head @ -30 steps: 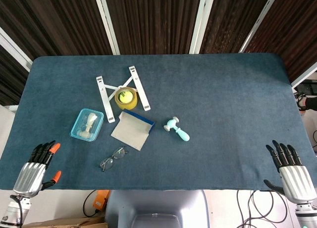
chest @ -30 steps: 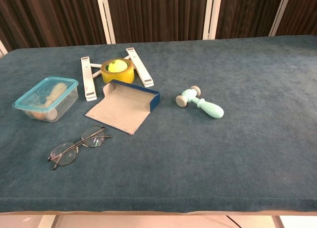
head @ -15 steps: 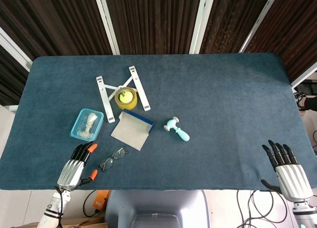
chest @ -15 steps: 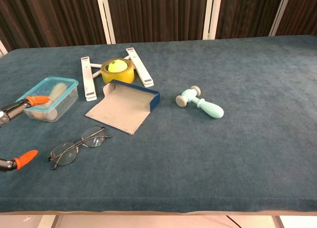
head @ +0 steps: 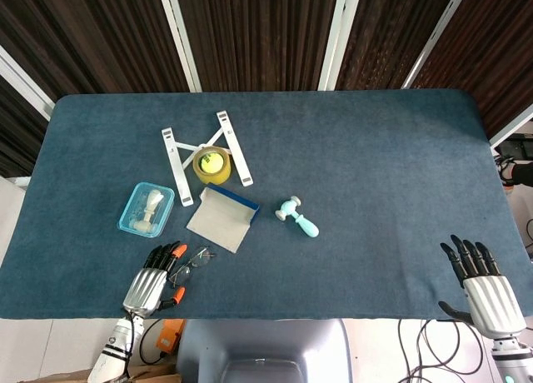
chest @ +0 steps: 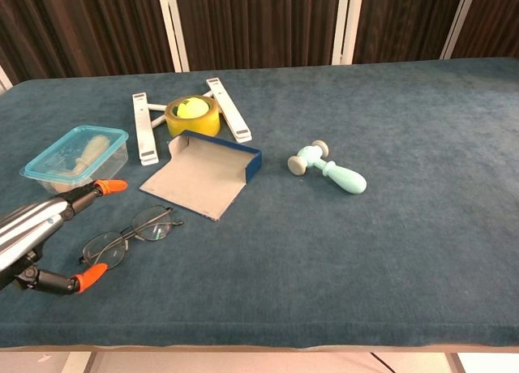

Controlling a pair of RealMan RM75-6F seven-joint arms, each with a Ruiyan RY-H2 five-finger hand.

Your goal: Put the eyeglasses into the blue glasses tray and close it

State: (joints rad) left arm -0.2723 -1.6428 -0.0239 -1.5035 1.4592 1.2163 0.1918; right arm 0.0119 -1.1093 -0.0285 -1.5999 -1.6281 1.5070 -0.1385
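Observation:
The eyeglasses (head: 191, 265) (chest: 130, 236) lie folded on the blue cloth near the front left. Behind them the blue glasses tray (head: 223, 217) (chest: 206, 173) lies open, its grey flap flat on the table. My left hand (head: 154, 284) (chest: 45, 233) hovers just left of the glasses, fingers spread with orange tips, holding nothing. My right hand (head: 484, 286) hangs open off the front right edge of the table, seen only in the head view.
A clear blue lidded box (head: 146, 209) (chest: 75, 160) stands left of the tray. A yellow tape roll (head: 211, 163) (head: 205, 152) sits on a white folding stand behind it. A mint toy hammer (head: 298, 216) (chest: 328, 169) lies right of the tray.
My left hand has travelled right along the front edge, from the table's left corner to beside the glasses. The right hand has barely shifted.

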